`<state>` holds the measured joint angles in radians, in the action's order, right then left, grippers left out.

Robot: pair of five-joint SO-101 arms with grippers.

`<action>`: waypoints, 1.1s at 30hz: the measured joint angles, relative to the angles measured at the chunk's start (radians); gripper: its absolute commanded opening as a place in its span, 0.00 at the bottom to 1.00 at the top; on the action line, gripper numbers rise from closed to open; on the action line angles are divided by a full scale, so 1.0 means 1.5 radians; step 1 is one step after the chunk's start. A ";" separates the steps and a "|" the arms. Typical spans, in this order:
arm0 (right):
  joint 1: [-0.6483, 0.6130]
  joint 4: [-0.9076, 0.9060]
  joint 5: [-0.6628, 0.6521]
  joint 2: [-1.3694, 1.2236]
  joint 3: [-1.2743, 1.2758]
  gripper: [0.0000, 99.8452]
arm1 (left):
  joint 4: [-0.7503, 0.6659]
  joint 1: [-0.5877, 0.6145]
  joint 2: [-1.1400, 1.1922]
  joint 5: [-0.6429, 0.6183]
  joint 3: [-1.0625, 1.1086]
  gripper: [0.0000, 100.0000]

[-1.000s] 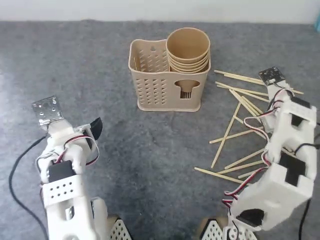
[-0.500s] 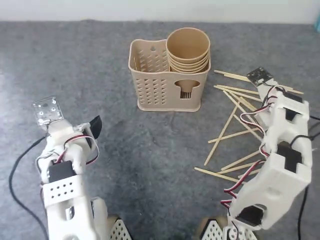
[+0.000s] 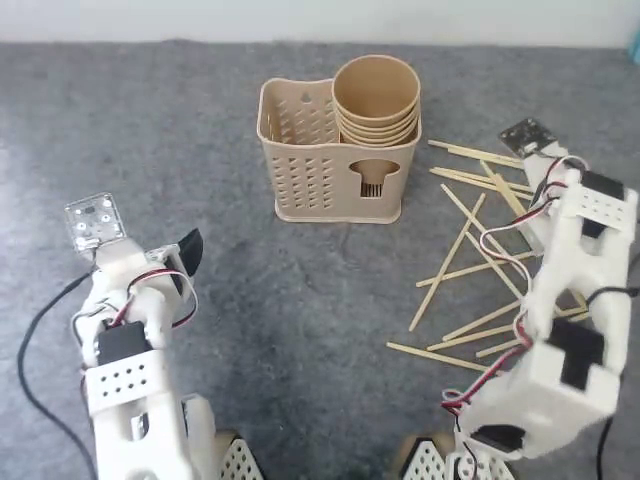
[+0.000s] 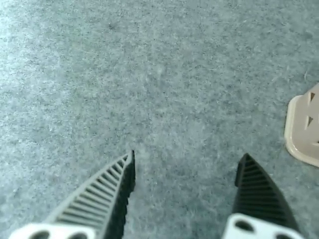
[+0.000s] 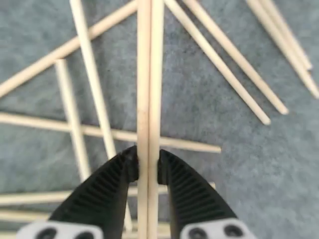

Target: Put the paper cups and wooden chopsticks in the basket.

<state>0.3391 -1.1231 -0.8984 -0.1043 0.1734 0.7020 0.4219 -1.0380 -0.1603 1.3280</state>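
Chopsticks (image 5: 149,74) pinched.
My right gripper (image 5: 148,167) clamps the pair, long axis straight ahead; basket (image 3: 300,175) lies to my left.

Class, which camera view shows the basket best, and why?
The high view: the whole basket shows, with its perforated walls and the stacked paper cups inside. The left wrist view catches one corner of it. The right wrist view looks at chopsticks on carpet instead.
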 measured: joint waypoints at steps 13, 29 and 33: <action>-0.045 -0.142 0.126 0.466 0.001 0.01 | 0.000 0.000 0.000 0.000 0.000 0.31; -0.387 0.097 0.406 0.601 0.001 0.01 | 0.000 0.000 0.000 0.000 0.009 0.31; -0.423 0.180 0.494 0.546 0.001 0.01 | 0.000 0.000 0.000 0.000 0.009 0.31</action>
<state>-0.2961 -0.8531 -0.1573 0.7150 0.1749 0.7020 0.4219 -1.0380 -0.1603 1.3418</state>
